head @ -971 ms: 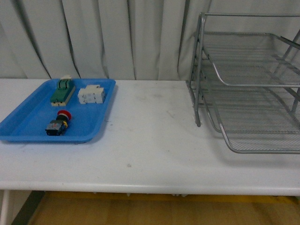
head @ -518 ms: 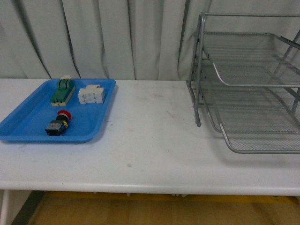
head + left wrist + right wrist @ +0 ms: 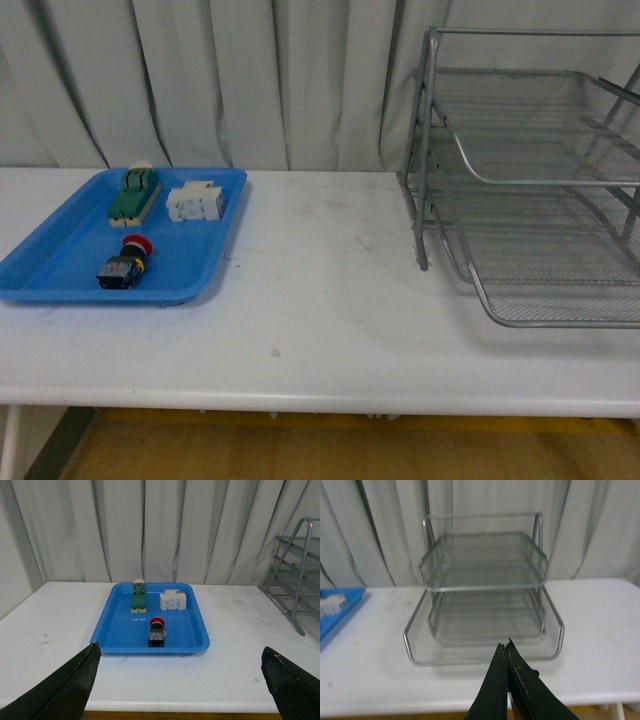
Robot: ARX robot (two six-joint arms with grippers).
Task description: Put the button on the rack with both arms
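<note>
While the front view shows no pincer, the button lies in the tray, left, well apart from the rack. Left wrist: left pincer gapes wide, so straddle the button's dark body. Right wrist: right pincer is pressed together; open it before any handover.
</note>
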